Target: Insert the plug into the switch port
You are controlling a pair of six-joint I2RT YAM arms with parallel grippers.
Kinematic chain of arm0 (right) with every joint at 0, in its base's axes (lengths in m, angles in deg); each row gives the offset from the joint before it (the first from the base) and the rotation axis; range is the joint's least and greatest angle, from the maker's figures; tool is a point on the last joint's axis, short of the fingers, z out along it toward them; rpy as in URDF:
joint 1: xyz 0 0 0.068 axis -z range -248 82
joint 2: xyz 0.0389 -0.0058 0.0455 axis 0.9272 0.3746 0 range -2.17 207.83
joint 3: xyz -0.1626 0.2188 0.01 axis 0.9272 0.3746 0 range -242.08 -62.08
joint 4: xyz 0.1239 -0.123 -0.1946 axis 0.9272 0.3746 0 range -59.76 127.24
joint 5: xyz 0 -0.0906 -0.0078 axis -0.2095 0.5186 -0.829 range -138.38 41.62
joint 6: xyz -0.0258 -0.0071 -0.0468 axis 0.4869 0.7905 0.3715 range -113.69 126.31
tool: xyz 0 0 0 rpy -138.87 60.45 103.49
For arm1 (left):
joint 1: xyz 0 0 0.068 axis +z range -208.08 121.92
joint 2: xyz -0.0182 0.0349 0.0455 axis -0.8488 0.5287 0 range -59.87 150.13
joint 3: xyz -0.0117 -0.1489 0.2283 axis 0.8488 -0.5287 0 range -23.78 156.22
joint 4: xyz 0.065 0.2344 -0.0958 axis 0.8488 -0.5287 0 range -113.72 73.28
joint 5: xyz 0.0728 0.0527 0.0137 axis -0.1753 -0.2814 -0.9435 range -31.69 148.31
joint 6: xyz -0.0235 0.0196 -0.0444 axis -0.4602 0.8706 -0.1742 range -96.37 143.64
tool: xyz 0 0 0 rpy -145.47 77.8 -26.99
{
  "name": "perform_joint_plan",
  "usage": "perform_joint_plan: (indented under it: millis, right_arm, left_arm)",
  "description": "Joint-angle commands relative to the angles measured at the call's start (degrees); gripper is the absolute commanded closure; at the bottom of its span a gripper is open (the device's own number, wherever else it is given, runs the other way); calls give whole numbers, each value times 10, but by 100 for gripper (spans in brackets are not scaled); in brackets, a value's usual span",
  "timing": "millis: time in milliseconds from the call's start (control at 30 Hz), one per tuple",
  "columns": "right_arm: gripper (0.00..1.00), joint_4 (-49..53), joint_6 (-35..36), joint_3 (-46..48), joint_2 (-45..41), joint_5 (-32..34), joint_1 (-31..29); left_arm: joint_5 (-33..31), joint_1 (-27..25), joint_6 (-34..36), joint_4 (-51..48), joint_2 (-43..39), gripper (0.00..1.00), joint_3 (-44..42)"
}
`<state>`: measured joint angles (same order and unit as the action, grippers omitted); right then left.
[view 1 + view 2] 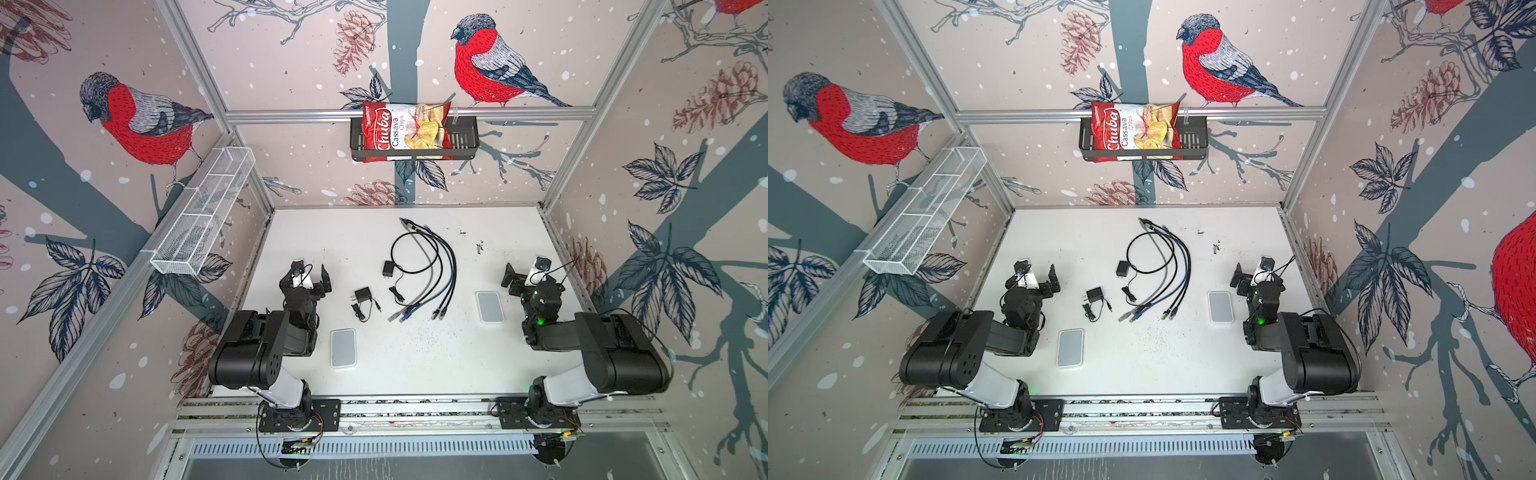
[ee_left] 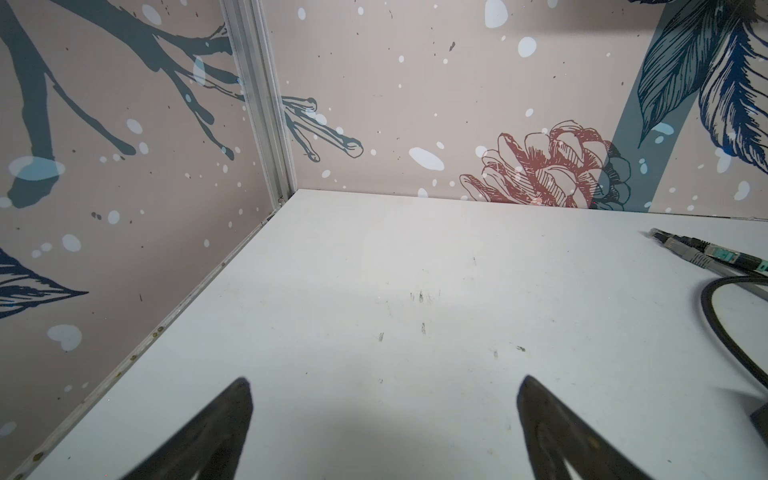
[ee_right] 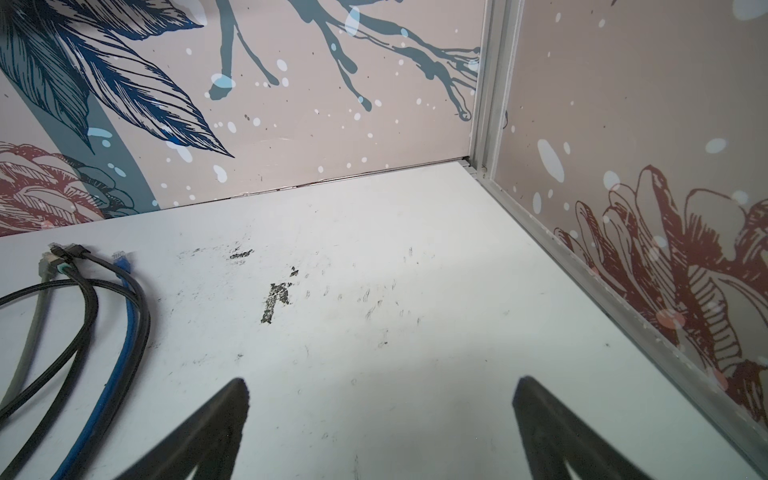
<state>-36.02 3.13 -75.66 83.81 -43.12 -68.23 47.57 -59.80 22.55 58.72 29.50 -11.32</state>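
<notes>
A white, scuffed table (image 1: 415, 365) fills the floor of a cell walled in bird-and-pinecone paper on an aluminium frame. A wire basket (image 1: 203, 216) hangs on the left wall, and a black basket (image 1: 465, 137) on the back rail holds a chips bag (image 1: 399, 131). The cables (image 1: 440, 266) lie looped at mid-table, with their near plugs (image 1: 401, 318) fanned out between the left switch (image 1: 343, 347) and the right switch (image 1: 490, 306). The plugs touch neither switch, and the far ends point to the back wall. Two adapters (image 1: 363, 296) sit just left of the loop. The left gripper (image 2: 384, 382) hovers with jaws wide and nothing between them, facing bare table up to the back-left corner. The right gripper (image 3: 382, 381) is also wide and unloaded, facing scratched table toward the back-right corner post. Open surface runs along both side edges and along the front rail.
</notes>
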Motion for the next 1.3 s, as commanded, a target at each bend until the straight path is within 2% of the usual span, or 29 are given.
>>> perform_joint_plan:
  millis: [0,367,500,600,733,800,933,1100,1267]
  right_arm:
    - [1,-17,-6,-1,-1,-5,1]
    - [0,-19,-6,1,-4,-3,0]
    - [1,62,-21,-29,-39,32,0]
    - [1,174,-38,-73,-71,34,1]
    - [1,315,-79,-143,-85,22,0]
    - [0,379,-97,-178,-88,18,-2]
    - [1,453,-134,-219,-101,-26,-5]
    - [1,518,-164,-252,-116,-69,-22]
    - [1,564,-159,-272,-122,-63,-75]
  left_arm:
    - [1,0,3,5,-1,2,3]
    - [3,0,3,11,-3,2,0]
    - [2,0,2,-12,-29,2,2]
    - [-18,0,-6,-68,-56,2,18]
    - [-80,-2,-43,-223,-91,2,84]
    - [-90,-3,-50,-286,-106,2,112]
    - [-87,-17,-69,-330,-133,2,140]
    - [-92,-60,-85,-453,-138,2,206]
    - [-53,-106,-121,-521,-129,2,237]
